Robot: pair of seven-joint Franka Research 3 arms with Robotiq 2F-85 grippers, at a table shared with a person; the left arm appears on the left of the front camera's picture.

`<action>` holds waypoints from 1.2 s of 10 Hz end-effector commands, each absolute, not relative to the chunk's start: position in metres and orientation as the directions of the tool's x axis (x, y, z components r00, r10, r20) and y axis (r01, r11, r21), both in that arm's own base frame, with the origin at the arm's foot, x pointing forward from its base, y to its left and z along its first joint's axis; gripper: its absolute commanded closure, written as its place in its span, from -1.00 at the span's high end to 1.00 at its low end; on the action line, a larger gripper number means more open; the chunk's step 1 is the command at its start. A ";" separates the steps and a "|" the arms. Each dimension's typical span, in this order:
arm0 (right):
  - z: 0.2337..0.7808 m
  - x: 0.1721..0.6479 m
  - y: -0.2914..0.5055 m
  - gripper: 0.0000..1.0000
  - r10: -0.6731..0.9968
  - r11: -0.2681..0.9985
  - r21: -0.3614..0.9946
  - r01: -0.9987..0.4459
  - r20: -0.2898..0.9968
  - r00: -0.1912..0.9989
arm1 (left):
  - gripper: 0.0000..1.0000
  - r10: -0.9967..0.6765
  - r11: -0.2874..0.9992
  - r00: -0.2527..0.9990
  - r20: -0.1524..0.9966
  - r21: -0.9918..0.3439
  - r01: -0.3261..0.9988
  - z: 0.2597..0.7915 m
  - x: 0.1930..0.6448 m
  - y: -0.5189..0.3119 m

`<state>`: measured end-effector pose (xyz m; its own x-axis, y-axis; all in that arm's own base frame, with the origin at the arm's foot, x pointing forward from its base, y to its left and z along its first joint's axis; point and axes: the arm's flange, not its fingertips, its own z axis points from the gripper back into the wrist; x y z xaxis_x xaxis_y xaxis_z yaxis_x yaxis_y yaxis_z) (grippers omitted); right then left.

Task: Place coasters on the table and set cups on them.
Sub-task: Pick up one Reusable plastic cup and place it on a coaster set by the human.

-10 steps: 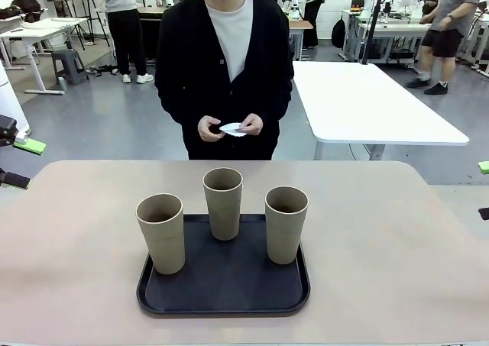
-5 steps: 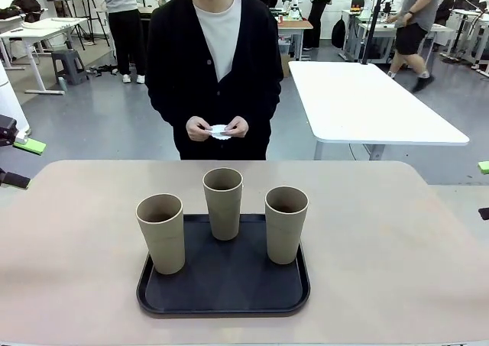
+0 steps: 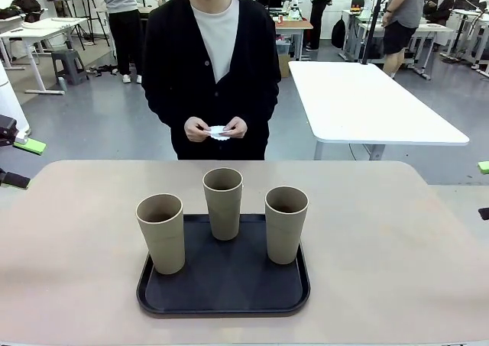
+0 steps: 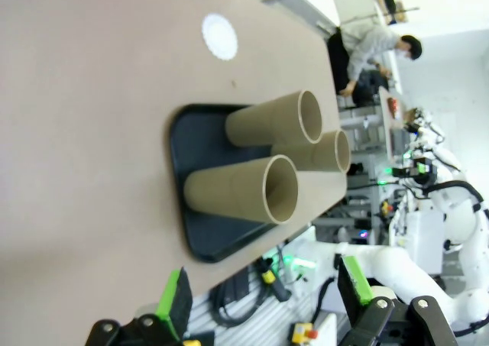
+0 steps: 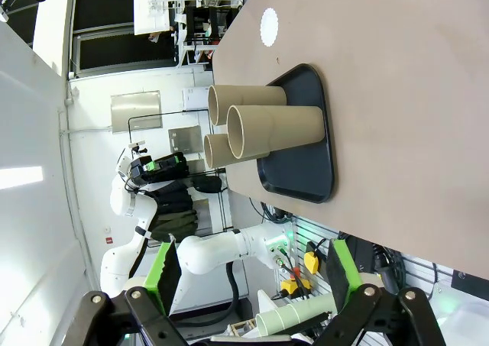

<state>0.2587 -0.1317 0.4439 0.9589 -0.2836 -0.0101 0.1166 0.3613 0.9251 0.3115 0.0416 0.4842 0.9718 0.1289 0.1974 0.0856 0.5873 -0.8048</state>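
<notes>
1. Currently you have three cups upright on the black tray [image 3: 229, 296]: left cup [image 3: 161, 235], middle cup [image 3: 223, 205] and right cup [image 3: 286, 225]. None touch, and the middle one stands farthest back.
2. Tray: lies flat on the bench [image 3: 382, 239], near your edge and about central.
3. Coasters [image 3: 218, 131]: one flat on the bench behind the middle cup, and white scalloped paper held between the person's hands [image 3: 197, 129], beyond the bench's far edge; you cannot tell the count.
4. Your left hand [image 4: 266, 296]: jaws wide, holding nothing, well apart from the tray.
5. Your right hand [image 5: 254, 273]: jaws wide, holding nothing, well apart from the tray.
</notes>
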 end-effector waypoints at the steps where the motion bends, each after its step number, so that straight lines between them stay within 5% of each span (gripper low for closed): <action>1: 0.443 0.260 -0.133 1.00 -0.287 0.350 0.930 0.113 -0.009 0.958 | 1.00 0.128 0.578 0.970 0.206 -0.810 0.096 0.485 0.312 0.042; 6: 0.443 0.260 -0.133 1.00 -0.287 0.350 0.930 0.113 -0.009 0.958 | 1.00 0.129 0.587 0.972 0.197 -0.805 0.086 0.484 0.311 0.042; 7: 0.443 0.260 -0.133 1.00 -0.287 0.350 0.930 0.113 -0.009 0.958 | 1.00 -0.017 0.710 0.927 0.374 -0.648 0.274 0.486 0.317 0.046; 9: 0.443 0.260 -0.133 1.00 -0.287 0.350 0.930 0.113 -0.009 0.958 | 1.00 -0.328 0.705 0.780 0.533 -0.412 0.578 0.510 0.324 0.034; 12: 0.443 0.260 -0.133 1.00 -0.287 0.350 0.930 0.113 -0.009 0.958 | 1.00 -0.684 0.585 0.585 0.436 -0.150 0.797 0.552 0.367 -0.005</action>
<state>0.2587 -0.1319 0.4436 0.9584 -0.2853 -0.0112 0.1187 0.3622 0.9245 0.3415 -0.0038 0.5529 0.6743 -0.5954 0.4367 0.7256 0.6439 -0.2426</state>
